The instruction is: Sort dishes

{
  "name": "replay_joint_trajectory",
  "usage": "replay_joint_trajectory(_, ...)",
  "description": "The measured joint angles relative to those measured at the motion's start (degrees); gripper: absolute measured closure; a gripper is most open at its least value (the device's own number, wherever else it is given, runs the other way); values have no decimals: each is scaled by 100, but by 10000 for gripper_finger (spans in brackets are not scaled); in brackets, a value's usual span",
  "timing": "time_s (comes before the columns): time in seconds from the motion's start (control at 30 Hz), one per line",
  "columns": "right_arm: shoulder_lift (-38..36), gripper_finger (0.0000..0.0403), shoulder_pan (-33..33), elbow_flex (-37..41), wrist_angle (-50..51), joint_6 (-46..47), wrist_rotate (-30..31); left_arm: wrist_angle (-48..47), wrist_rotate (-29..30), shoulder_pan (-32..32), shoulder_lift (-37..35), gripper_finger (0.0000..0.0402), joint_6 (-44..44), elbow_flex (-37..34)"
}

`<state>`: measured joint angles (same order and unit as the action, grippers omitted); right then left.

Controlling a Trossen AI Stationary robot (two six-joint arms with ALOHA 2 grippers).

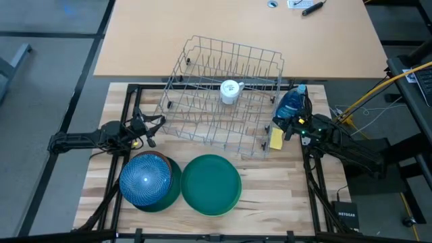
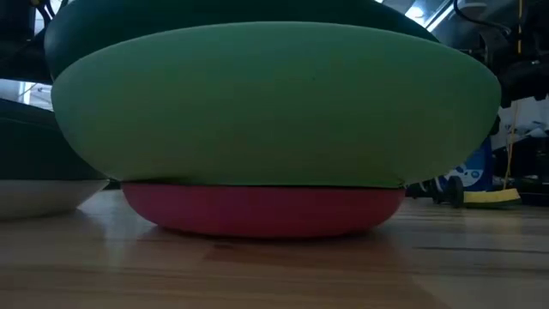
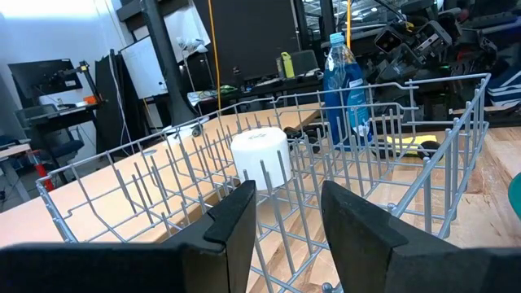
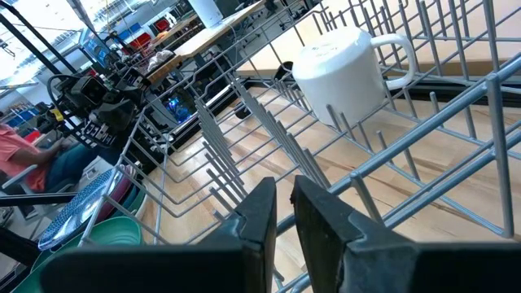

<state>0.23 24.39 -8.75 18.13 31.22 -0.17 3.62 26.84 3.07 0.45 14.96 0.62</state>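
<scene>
You're holding the left gripper (image 3: 281, 216) parted and empty against the rack (image 1: 223, 94); right gripper (image 4: 282, 213) nearly closed, empty. Dishes (image 1: 179, 181) are sitting stacked on the near side of the table. Risk: fingers snagging rack wires, dragging the mug (image 4: 350, 69).

A blue patterned bowl (image 1: 145, 179) is sitting uppermost on a stack at the near left of the wire rack (image 1: 223, 94), with a reddish-brown rim and a dark green dish (image 1: 170, 196) showing beneath it. A large green plate (image 1: 211, 183) is lying flat just beside that stack, in front of the rack, resting on a light green bowl on a red dish (image 2: 262, 210).
</scene>
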Motion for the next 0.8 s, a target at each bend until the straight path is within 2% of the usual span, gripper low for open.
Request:
replay_joint_trajectory(0.33, 0, 350, -1, 0, 0, 0, 0, 0, -1, 0, 1, 270, -126, -1)
replay_joint_trajectory(0.53, 2, 350, -1, 0, 0, 0, 1, 16, 3, 0, 0, 270, -1779, -1)
replay_joint_trajectory(0.67, 0, 350, 0, 0, 0, 0, 0, 24, 53, 9, 0, 270, -1973, -4)
replay_joint_trajectory(0.8, 0, 350, 1, 0, 0, 2, 0, 175, -9, 2, 0, 270, -2521, -4)
